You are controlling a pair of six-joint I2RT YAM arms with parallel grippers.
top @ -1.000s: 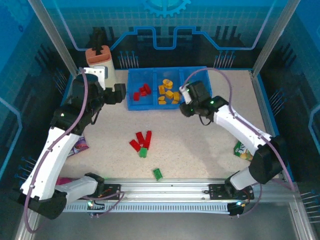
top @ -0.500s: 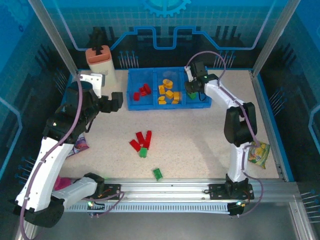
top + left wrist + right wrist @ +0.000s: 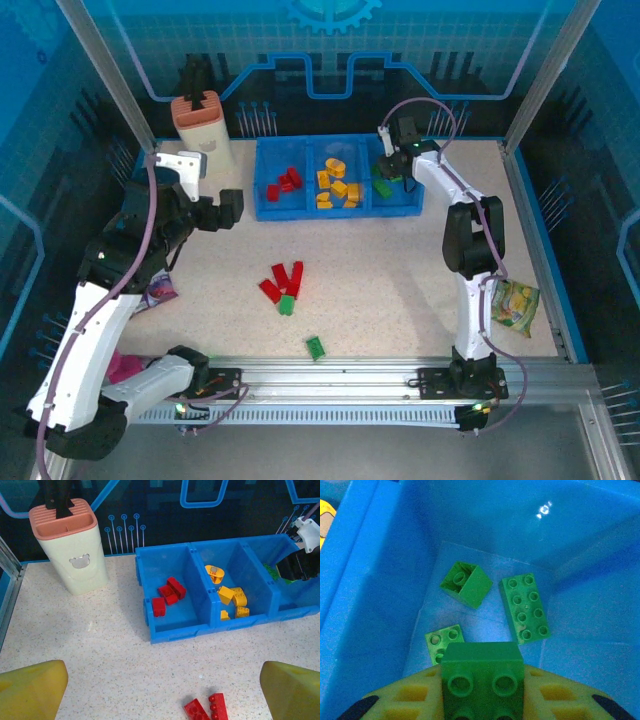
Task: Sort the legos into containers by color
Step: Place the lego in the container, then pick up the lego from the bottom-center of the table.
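The blue tray (image 3: 335, 208) holds red bricks (image 3: 285, 183) in its left compartment, orange ones (image 3: 338, 185) in the middle and green ones (image 3: 383, 186) on the right. My right gripper (image 3: 393, 165) hangs over the right compartment, shut on a green brick (image 3: 482, 660). Under it three green bricks (image 3: 526, 608) lie on the blue floor (image 3: 380, 580). Loose red bricks (image 3: 283, 278) and a green brick (image 3: 287, 305) lie mid-table, and another green one (image 3: 316, 347) lies nearer the front. My left gripper (image 3: 228, 208) is open above the table left of the tray, nothing between its yellow fingers (image 3: 32, 690).
A beige bottle with an orange cap (image 3: 200, 125) stands behind the left arm, close to the tray's left end. A purple packet (image 3: 160, 290) and a pink cup (image 3: 125, 368) sit at the left edge. A yellow-green snack bag (image 3: 515, 305) lies at the right.
My right arm swung from over the mid-table up to the tray's right compartment, uncovering the snack bag. My left gripper drew back a little to the left.
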